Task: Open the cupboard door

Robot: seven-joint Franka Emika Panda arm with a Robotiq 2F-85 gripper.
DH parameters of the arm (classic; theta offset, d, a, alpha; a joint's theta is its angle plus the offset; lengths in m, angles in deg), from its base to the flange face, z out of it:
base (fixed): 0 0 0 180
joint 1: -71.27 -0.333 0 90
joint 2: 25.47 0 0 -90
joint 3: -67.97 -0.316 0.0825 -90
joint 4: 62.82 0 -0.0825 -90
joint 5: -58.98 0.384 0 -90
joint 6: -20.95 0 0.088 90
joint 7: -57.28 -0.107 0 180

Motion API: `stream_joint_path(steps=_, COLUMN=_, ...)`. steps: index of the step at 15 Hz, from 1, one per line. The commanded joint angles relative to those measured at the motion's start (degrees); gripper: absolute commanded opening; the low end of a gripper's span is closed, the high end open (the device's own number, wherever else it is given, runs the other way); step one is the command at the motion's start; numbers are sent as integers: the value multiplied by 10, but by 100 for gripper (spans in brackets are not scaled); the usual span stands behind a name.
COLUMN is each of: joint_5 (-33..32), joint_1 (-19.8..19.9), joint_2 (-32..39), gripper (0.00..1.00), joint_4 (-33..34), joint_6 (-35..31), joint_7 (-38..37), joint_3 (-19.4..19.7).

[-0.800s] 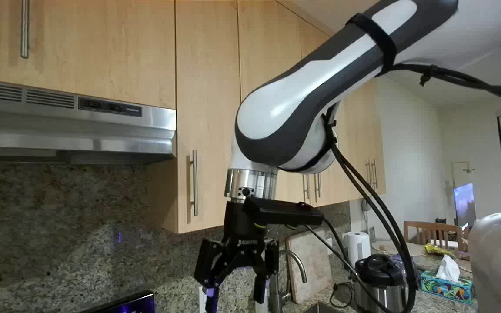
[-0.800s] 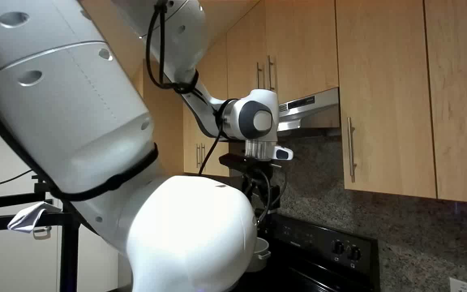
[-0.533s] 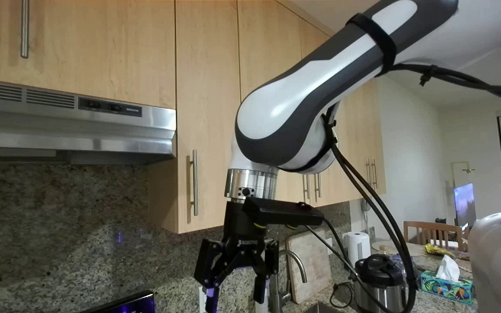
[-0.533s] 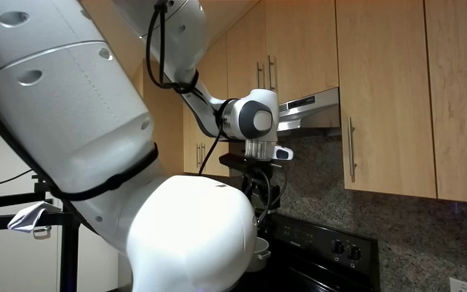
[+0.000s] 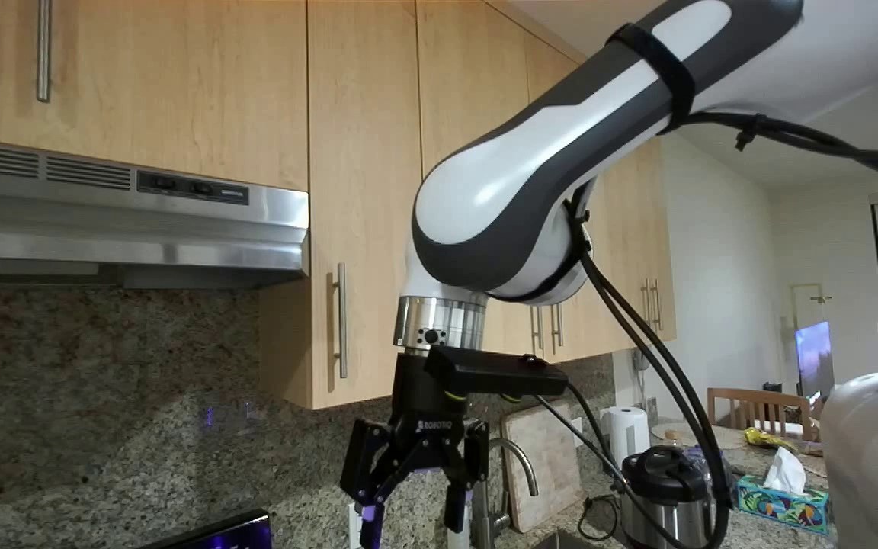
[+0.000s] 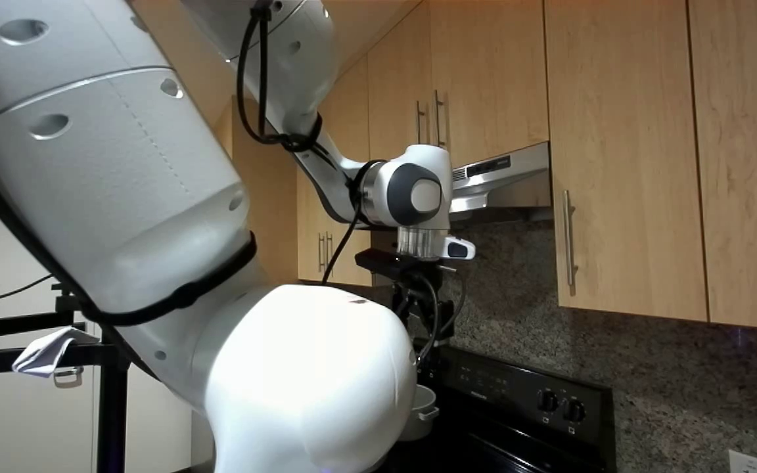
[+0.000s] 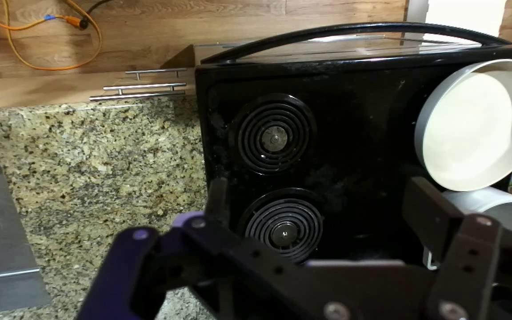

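Note:
The cupboard door (image 5: 363,168) is a tall narrow light-wood panel right of the range hood. It also shows in an exterior view (image 6: 628,157). It is shut, flush with the neighbouring panel. Its slim vertical silver bar handle (image 5: 342,320) sits low by its left edge and shows in both exterior views (image 6: 569,240). My gripper (image 5: 412,522) points downward with fingers spread and nothing between them. In that view it appears lower and to the right of the handle, apart from it. In the wrist view the open fingers (image 7: 320,200) are above the stove; the door is out of that view.
The steel range hood (image 5: 180,229) is left of the door. Below are the black stove (image 7: 358,151), a cream pan (image 7: 469,129), a pot (image 6: 420,417) and granite counter (image 7: 114,164). A faucet (image 5: 521,461) and a steel air pot (image 5: 668,496) stand farther right.

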Motion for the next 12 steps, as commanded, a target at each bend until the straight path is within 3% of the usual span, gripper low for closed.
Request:
stream_joint_path(steps=1, joint_5=-1, joint_1=-1, joint_2=0, gripper=100, joint_4=1, joint_6=2, joint_7=-1, joint_3=1)
stream_joint_path(steps=12, joint_5=-5, joint_1=5, joint_2=10, gripper=100, joint_4=10, joint_6=-9, joint_7=-15, joint_3=-7)
